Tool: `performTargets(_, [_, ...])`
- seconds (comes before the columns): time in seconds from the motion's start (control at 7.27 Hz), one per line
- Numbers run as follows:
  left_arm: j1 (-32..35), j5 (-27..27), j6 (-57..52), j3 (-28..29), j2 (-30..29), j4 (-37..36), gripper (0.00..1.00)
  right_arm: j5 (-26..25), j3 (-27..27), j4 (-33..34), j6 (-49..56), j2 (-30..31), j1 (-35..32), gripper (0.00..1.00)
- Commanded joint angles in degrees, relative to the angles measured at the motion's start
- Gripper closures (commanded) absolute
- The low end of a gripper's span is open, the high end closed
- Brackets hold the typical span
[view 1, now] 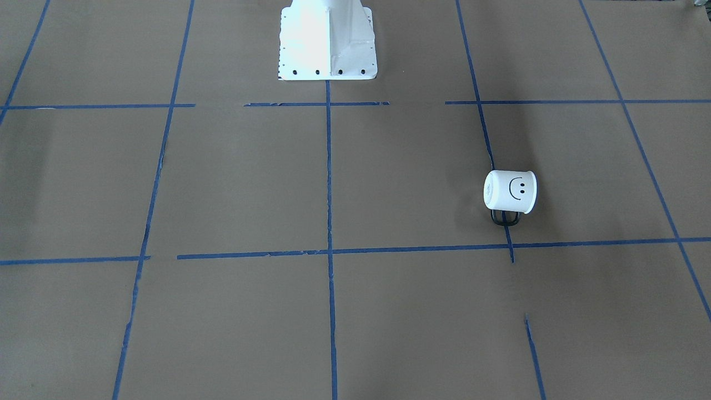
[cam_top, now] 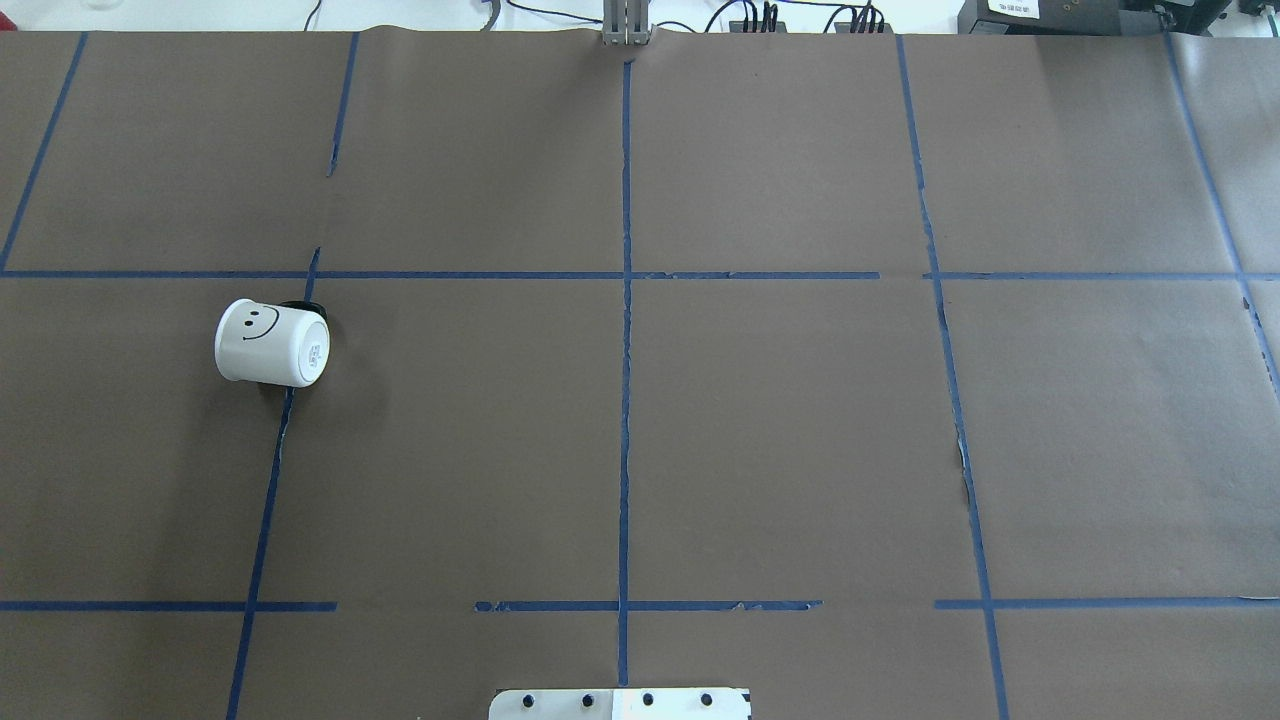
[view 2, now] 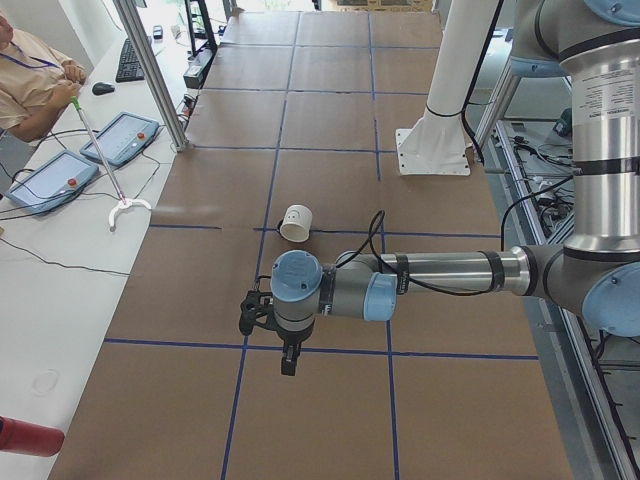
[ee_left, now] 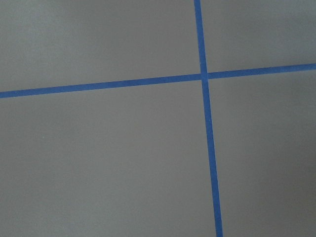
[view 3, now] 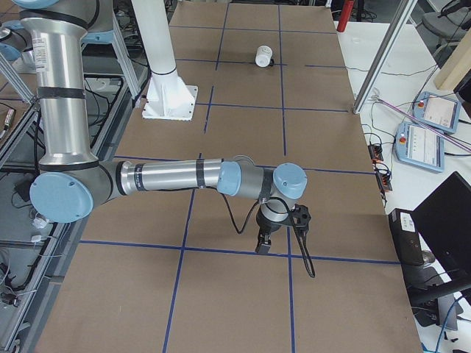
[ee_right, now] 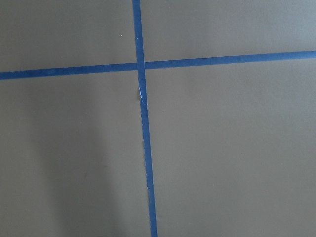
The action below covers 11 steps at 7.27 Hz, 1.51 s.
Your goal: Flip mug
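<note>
Nearest me, the left end effector (view 2: pixel 287 358) hangs down from a level, outstretched forearm, and the right end effector (view 3: pixel 263 243) likewise; open or closed, I cannot tell. On the tabletop (cam_top: pixel 800 450), left half, the mug (cam_top: pixel 272 342) lies sideways, well apart. Nothing looks started; reaching for it seems next.

brown paper table (cam_top: pixel 800 450), blue tape grid (cam_top: pixel 625 400)

The mug (view 1: pixel 511 191) is showing white, with a black smiley face on its side and a black handle (view 1: pixel 504 218). The table (view 1: pixel 233 183) is wearing brown paper gridded with blue tape (view 1: pixel 329 178) (ragged in places). The left arm (view 2: pixel 450 272) and right arm (view 3: pixel 162 176) are gleaming silver with pale blue joints; the base (view 1: pixel 328 39) is glowing white.
</note>
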<state>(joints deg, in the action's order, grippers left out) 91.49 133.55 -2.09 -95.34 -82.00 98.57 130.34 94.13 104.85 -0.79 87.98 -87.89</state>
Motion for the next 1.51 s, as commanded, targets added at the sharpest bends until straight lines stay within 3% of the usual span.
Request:
performTargets(0.0, [0.0,0.1,-0.4,-0.2,-0.4,0.3,0.00,0.0,0.0,0.0,0.0,0.0,0.0,0.00])
performTargets(0.28, [-1.0,1.8,-0.4,0.2,-1.0,10.3,0.00,0.0,0.0,0.0,0.0,0.0,0.0,0.00])
performTargets(0.41, [-1.2,6.8,1.5,0.2,-0.4,11.3,0.00,0.0,0.0,0.0,0.0,-0.1,0.0,0.00])
performTargets(0.55, [-3.0,7.1,7.7,-0.5,-0.8,11.8,0.00,0.0,0.0,0.0,0.0,0.0,0.0,0.00])
performTargets(0.69, [-7.0,3.6,18.9,-2.6,-0.8,15.6,0.00,0.0,0.0,0.0,0.0,0.0,0.0,0.00])
performTargets(0.96, [-14.6,-5.4,40.3,-3.1,2.3,34.8,0.00,0.0,0.0,0.0,0.0,0.0,0.0,0.00])
performTargets(1.1, [-19.7,-8.7,50.8,-3.2,2.9,40.8,0.00,0.0,0.0,0.0,0.0,0.0,0.0,0.00])
performTargets(1.24, [-28.0,-18.0,62.4,-3.2,2.8,44.5,0.00,0.0,0.0,0.0,0.0,0.0,0.0,0.00])
performTargets(1.38, [-32.9,-23.2,69.0,-2.8,2.4,47.3,0.00,0.0,0.0,0.0,0.0,0.0,0.0,0.00])
